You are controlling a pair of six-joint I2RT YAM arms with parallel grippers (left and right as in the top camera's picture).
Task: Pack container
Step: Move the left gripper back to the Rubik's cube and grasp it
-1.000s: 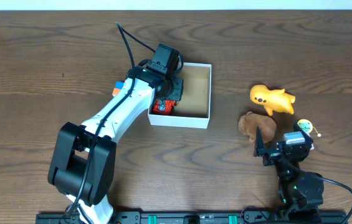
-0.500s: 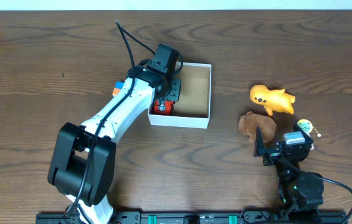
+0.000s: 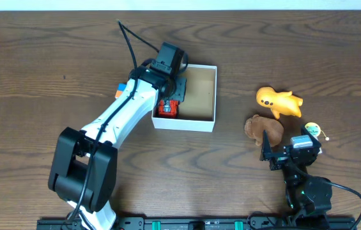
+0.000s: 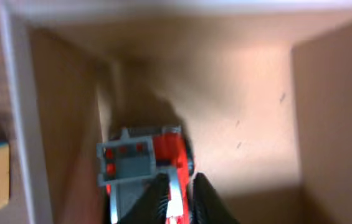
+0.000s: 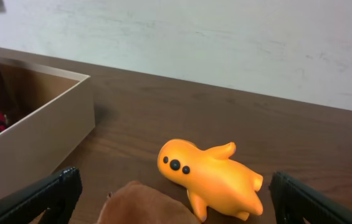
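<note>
1. Coloured cube [image 3: 122, 89]: on the tabletop [image 3: 39, 64], just outside the container's wall at its 9 o'clock.
2. Left gripper [image 4: 180, 196]: down inside the container, fingers nearly together astride the red toy [image 3: 166, 108]. Whether they pinch it or merely flank it cannot be told.
   Risk: if the toy clings to a finger, lifting would drag it back out. The near wall could also snag the gripper.
3. Container [image 3: 186, 123]: up-centre on the tabletop, with the red toy in its 8 o'clock corner and the rest of the cardboard floor bare.
4. Brown toy [image 3: 263, 128]: at 7 o'clock of the yellow toy [image 3: 278, 102], just beside it.
   Risk: a grasp here could catch both, or shove the yellow one away.
5. Right gripper [image 5: 174, 182]: spread wide and holding nothing, hanging over the brown toy.
6. Small green-yellow object [image 3: 313, 131]: at 4 o'clock of the yellow toy.
</note>
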